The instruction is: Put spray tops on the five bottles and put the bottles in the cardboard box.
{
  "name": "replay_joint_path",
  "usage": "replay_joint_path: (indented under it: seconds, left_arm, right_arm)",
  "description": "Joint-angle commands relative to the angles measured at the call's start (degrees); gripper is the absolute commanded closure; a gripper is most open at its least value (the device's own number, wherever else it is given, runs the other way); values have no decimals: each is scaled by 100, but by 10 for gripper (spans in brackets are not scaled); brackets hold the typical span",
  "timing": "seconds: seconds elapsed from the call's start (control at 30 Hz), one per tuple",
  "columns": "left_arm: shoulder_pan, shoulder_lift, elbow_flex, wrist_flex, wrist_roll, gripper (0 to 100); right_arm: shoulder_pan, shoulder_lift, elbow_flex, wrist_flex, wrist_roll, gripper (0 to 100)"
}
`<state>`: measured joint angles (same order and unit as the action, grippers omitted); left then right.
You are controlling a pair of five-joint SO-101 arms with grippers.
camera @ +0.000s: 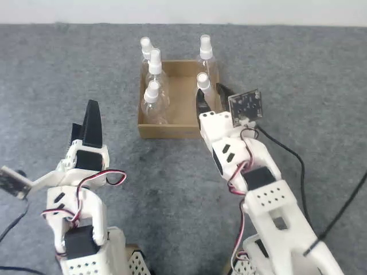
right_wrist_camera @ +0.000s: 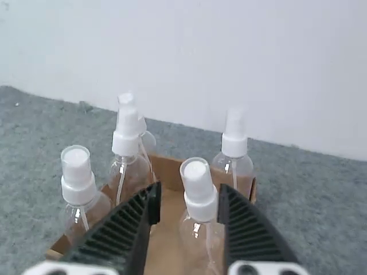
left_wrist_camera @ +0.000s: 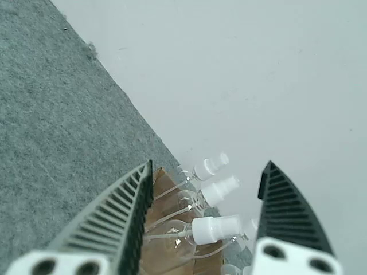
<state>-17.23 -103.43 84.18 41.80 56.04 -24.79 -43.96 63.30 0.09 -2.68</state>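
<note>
My right gripper (camera: pixel 209 91) stands at the near right corner of the cardboard box (camera: pixel 166 130), its jaws spread to either side of an upright bottle (right_wrist_camera: pixel 198 232) that rests inside the box. The bottle's white spray top (right_wrist_camera: pixel 198 177) rises between the fingertips. One jaw looks close against the clear body, and a gap shows on the other side, so I judge this no firm pinch.

The bottle's long axis runs straight up, square to the jaws, and this arm is much the nearer one.

Four more capped bottles (camera: pixel 151 94) stand in or at the box; whether the two farthest sit inside its far wall I cannot tell.

My left gripper (left_wrist_camera: pixel 209 167) hangs spread wide and empty over the grey worktop (camera: pixel 172 172), well apart from the box and aimed toward it.
</note>
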Motion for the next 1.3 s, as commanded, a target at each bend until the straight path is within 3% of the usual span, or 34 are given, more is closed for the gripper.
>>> replay_joint_path:
  seconds: [0.0,0.63,1.0,1.27]
  left_arm:
    - [-9,-105,-259,-193,0,717]
    - [26,-105,-251,-193,0,719]
    - [35,-105,-224,-378,0,945]
    - [44,-105,-224,-387,-26,989]
  right_arm:
    - [31,-708,62,40,26,949]
    - [22,-2457,914,4,18,991]
    - [22,-2818,1090,22,-9,991]
    - [22,-2826,1178,-4,-18,991]
